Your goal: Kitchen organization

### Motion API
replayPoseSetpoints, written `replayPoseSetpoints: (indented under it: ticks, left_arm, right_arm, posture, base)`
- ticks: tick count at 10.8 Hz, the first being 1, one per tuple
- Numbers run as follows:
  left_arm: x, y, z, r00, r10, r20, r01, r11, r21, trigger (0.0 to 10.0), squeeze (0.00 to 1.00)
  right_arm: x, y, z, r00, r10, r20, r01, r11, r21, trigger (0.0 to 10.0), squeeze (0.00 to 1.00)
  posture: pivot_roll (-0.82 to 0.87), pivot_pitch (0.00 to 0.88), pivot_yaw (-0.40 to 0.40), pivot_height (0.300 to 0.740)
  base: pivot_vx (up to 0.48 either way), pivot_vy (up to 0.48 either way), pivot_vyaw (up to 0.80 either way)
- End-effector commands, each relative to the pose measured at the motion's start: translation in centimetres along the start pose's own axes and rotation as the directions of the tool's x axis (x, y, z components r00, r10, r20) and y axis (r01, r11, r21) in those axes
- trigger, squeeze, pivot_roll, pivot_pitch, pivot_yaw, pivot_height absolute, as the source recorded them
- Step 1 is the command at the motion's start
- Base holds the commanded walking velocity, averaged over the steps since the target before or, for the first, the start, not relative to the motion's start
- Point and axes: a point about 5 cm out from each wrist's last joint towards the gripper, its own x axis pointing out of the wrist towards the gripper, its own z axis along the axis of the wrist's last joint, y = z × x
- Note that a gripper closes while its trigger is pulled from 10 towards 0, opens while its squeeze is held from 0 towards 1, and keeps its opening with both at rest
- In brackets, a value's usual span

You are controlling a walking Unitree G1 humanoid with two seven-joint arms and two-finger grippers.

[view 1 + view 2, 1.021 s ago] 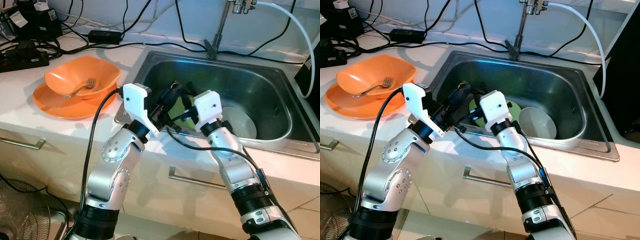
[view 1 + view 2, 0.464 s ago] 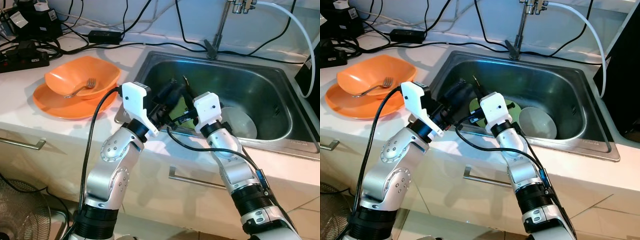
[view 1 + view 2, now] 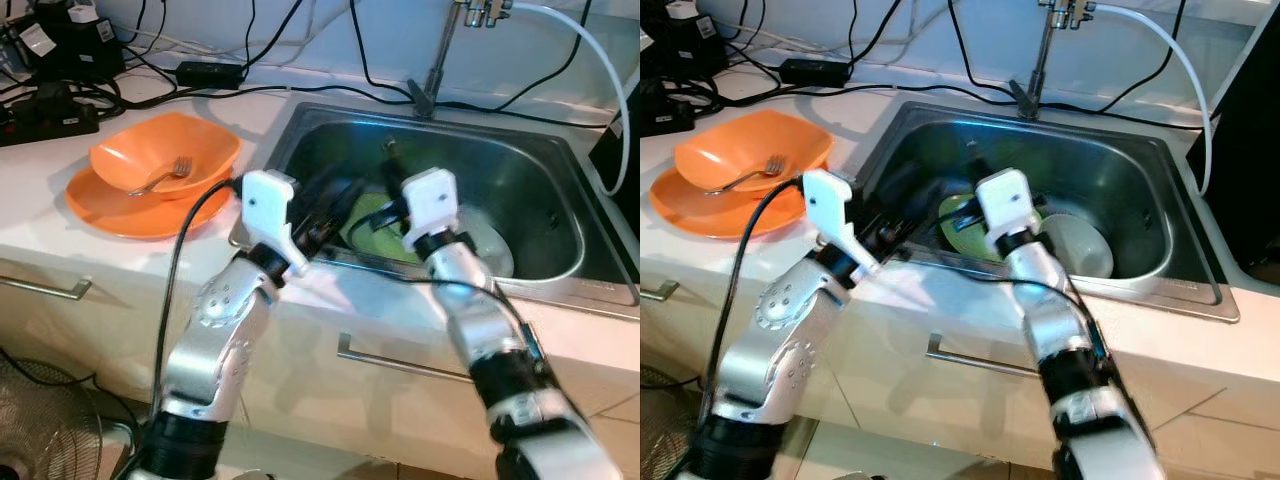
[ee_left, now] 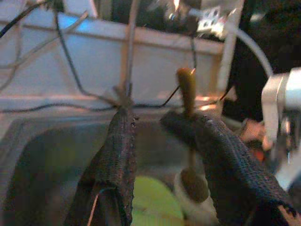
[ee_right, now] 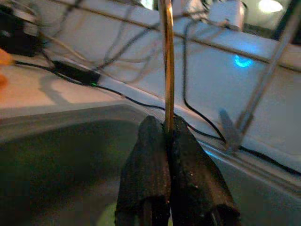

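Note:
My right gripper [image 5: 165, 123] is shut on a thin golden-brown utensil [image 5: 166, 61] that stands upright out of its fingers. It hovers over the steel sink [image 3: 520, 150], above a green plate [image 3: 372, 217] on the sink floor. The utensil [image 4: 187, 87] also shows just beyond my left gripper [image 4: 149, 117], which is open with nothing between its fingers. The left gripper [image 3: 340, 192] reaches over the sink's near left rim, just left of the right gripper [image 3: 397, 185]. A white bowl [image 3: 485, 248] lies beside the green plate.
An orange bowl [image 3: 165, 150] with a fork [image 3: 165, 177] in it sits on an orange plate [image 3: 120, 210] on the counter at left. Black cables and a power strip [image 3: 50, 118] run along the back wall. The tap [image 3: 440, 60] stands behind the sink.
The right gripper has carried the utensil to the right, away from the left gripper. The left gripper's fingers, earlier close to the utensil, now stand apart from it. Both arms are blurred.

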Motion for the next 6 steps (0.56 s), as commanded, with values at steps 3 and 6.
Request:
replayPoseSetpoints:
  ticks: [3,6]
  left_arm:
    - [-1.1,0.5,-3.0,0.98,0.022,-0.197,-0.01,0.998,0.061,10.0,0.0]
    - [-1.6,0.3,-4.7,0.947,0.018,-0.32,-0.002,0.999,0.051,10.0,0.0]
  right_arm:
    - [1.2,-2.3,-0.8,0.992,-0.094,-0.089,0.095,0.995,0.008,0.0,0.0]
    - [2.5,-2.4,-1.1,0.982,-0.1,-0.159,0.106,0.994,0.029,10.0,0.0]
  posture:
    - [0.16,0.06,-0.008,0.74]
    - [0.17,0.068,-0.018,0.74]
  base:
    - [0.0,0.0,0.0]
    - [0.0,0.0,0.0]
